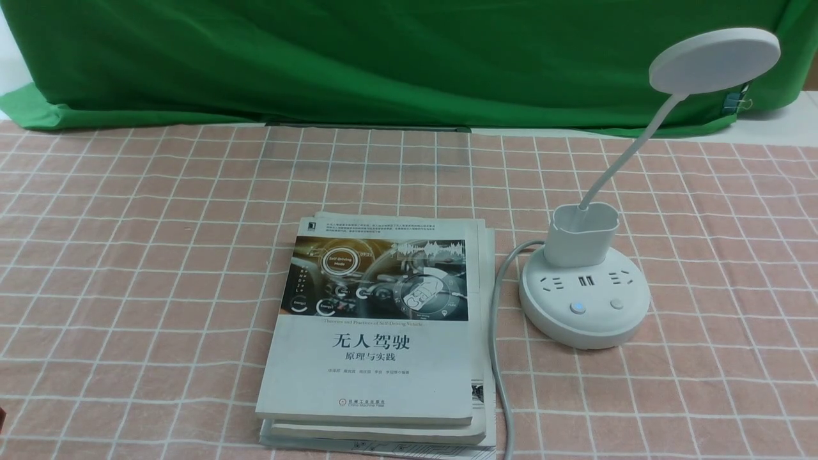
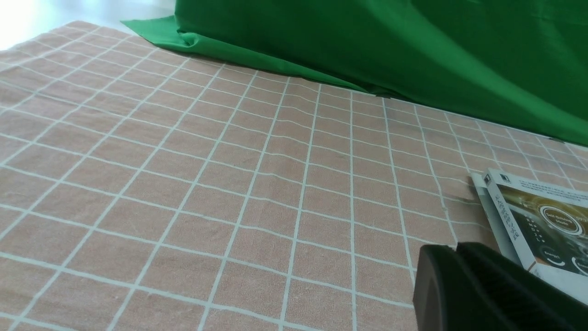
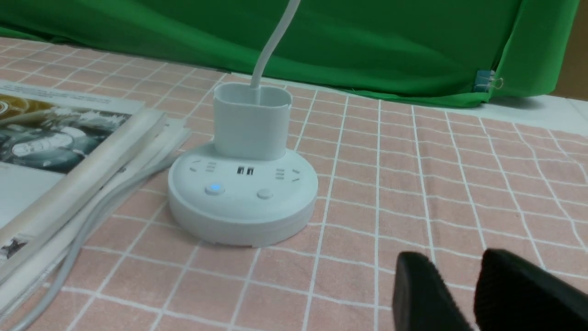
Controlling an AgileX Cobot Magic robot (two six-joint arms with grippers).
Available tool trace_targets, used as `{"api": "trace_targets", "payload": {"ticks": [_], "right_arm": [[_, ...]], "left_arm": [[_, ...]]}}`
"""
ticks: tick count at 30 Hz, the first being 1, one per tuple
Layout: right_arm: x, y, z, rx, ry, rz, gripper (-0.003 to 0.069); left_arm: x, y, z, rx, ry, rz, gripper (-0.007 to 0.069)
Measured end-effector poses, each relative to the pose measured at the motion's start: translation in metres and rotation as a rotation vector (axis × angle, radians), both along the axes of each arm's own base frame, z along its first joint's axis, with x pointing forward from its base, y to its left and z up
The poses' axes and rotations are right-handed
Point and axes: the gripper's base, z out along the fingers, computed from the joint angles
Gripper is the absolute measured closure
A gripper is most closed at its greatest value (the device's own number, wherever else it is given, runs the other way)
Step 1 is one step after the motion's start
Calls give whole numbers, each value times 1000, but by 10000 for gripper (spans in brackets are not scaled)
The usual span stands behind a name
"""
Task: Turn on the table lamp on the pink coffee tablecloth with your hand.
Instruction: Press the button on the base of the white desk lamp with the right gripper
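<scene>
The white table lamp (image 1: 585,300) stands right of centre on the pink coffee tablecloth (image 1: 128,255). Its disc head (image 1: 714,61) is unlit. The round base carries a button with a small blue light (image 1: 578,308) and a plain button (image 1: 616,304). Neither gripper shows in the front view. In the right wrist view, my right gripper (image 3: 455,262) sits low over the cloth, short of the lamp base (image 3: 242,207) and to one side, with a gap between its black fingers and nothing in it. In the left wrist view, my left gripper (image 2: 457,247) is shut and empty over bare cloth.
A stack of books (image 1: 377,332) lies just left of the lamp. The lamp's grey cable (image 1: 495,332) runs between them to the front edge. A green cloth (image 1: 383,57) hangs along the back, with a clip (image 1: 735,102) at its right end.
</scene>
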Motion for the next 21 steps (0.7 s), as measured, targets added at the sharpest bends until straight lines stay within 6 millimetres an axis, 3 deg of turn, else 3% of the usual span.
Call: {"api": "trace_targets", "payload": {"ticks": [4, 9, 12, 21], "right_arm": [[1, 0, 4, 64, -34, -10, 417], [1, -2, 14, 351, -105, -43, 417], [1, -3, 17, 434, -131, -50, 417], [1, -3, 18, 476, -137, -53, 417]], "left_arm": [[0, 0, 0, 0, 0, 0, 606], [0, 0, 0, 0, 0, 0, 606], [0, 0, 0, 0, 0, 0, 606], [0, 0, 0, -3, 0, 0, 606]]}}
